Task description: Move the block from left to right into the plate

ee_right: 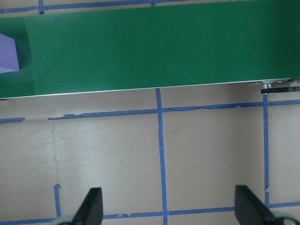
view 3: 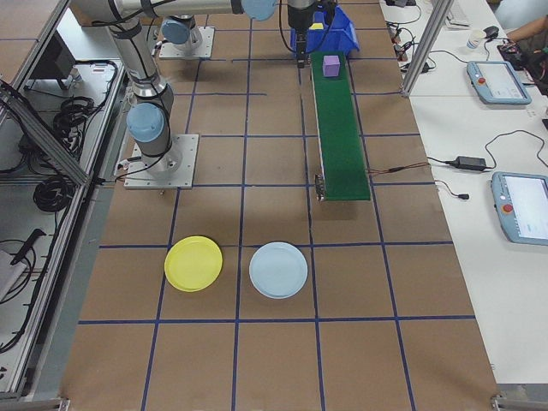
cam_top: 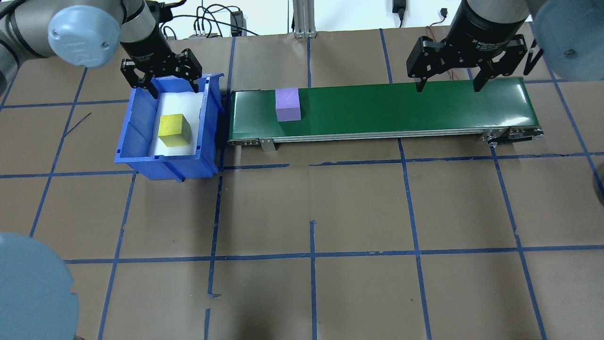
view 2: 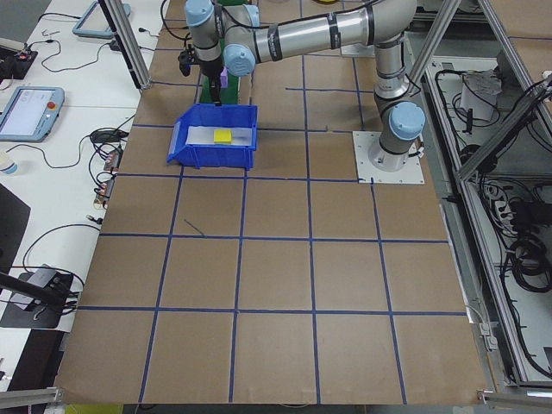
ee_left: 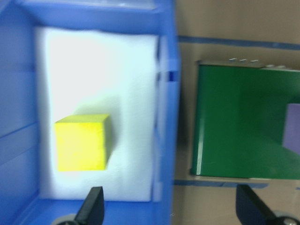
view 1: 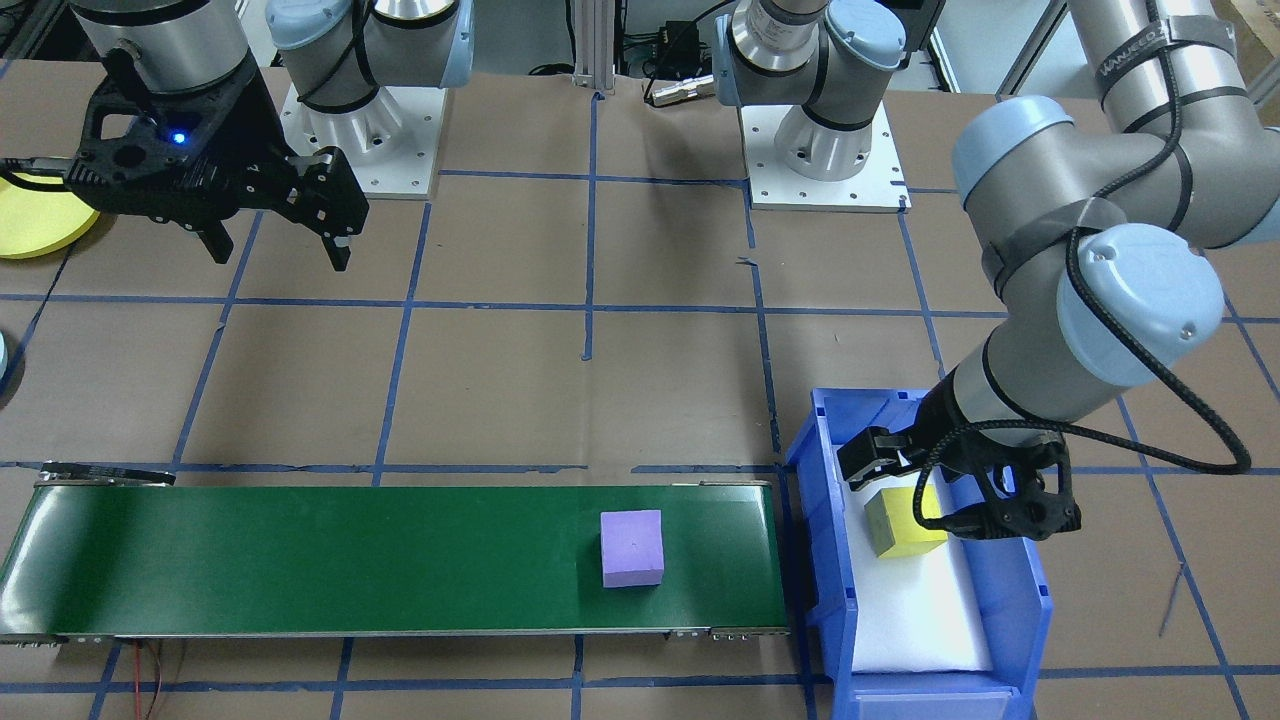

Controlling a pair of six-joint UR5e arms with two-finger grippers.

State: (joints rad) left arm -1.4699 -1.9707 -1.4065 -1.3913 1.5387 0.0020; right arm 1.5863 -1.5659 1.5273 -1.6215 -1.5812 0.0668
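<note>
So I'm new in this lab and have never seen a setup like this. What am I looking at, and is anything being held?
Two robot arms stand at a brown paper-covered table taped into blue squares. Four fixed cameras look from behind, in front and from each end; two sit on the wrists. The left gripper hangs open over a blue plastic bin holding a yellow foam cube. A purple foam cube sits on the green conveyor belt. The right gripper hangs open at the belt's other end. A yellow plate and a pale blue plate lie beyond it. Nothing is held.
</note>
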